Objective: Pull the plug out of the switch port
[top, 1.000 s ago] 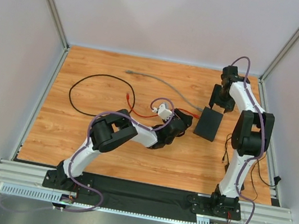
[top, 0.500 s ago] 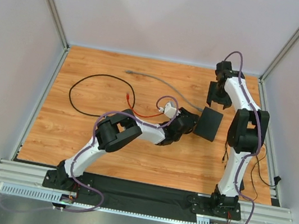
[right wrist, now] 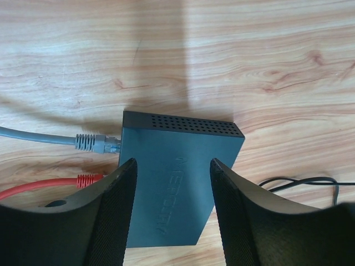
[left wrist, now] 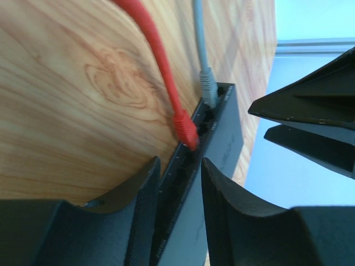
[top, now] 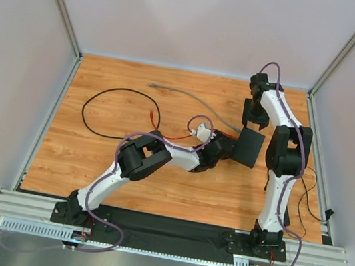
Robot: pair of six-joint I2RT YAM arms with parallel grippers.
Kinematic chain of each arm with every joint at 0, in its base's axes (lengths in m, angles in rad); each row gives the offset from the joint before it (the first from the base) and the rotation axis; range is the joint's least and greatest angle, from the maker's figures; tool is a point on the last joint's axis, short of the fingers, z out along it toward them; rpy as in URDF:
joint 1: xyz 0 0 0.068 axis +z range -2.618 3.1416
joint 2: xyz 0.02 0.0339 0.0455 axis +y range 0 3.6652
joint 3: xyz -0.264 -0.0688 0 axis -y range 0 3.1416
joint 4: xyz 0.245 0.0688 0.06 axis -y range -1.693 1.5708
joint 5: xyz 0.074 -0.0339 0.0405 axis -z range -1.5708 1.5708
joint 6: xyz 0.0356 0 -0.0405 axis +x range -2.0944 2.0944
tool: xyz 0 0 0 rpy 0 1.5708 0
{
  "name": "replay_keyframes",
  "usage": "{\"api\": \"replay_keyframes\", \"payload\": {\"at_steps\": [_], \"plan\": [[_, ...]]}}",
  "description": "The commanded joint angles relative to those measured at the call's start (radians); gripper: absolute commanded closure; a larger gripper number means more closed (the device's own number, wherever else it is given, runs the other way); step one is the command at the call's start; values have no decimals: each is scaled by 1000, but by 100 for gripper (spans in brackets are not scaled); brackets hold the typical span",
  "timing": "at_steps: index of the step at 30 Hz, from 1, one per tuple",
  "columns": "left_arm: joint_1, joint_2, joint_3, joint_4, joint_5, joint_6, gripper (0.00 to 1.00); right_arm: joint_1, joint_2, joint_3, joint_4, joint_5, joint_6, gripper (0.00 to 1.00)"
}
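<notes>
The switch (top: 249, 148) is a flat black box at right of centre on the wood table. A grey plug (right wrist: 100, 144) and a red plug (right wrist: 89, 180) sit in ports on its left side. My left gripper (top: 226, 147) is open at that port edge. In the left wrist view its fingers (left wrist: 141, 194) straddle the switch's edge (left wrist: 222, 138), just short of the red plug (left wrist: 186, 130) and the grey plug (left wrist: 209, 83). My right gripper (top: 256, 116) hangs open above the switch (right wrist: 177, 183), one finger (right wrist: 113, 210) over each side.
A black cable loop (top: 120, 114) lies at left. The grey cable (top: 190, 96) runs toward the far left, the red cable (top: 167, 135) toward the middle. Thin black cords (top: 302, 200) lie near the right arm's base. Walls enclose the table.
My left gripper has moved right until its fingers straddle the switch's port edge. My right gripper has shifted slightly left, over the switch's far end.
</notes>
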Motion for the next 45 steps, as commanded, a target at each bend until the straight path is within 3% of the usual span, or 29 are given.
{"api": "replay_keyframes", "payload": {"at_steps": [1,19,45], "plan": [[-2,30,49,-21,13,-14,57,10,7,27,-11,-5,-19,43],[9,59,40,-42,28,-68,57,-13,70,52,62,-117,-3,38],[33,53,5,-27,71,-105,58,-14,38,-16,6,-136,3,44]]}}
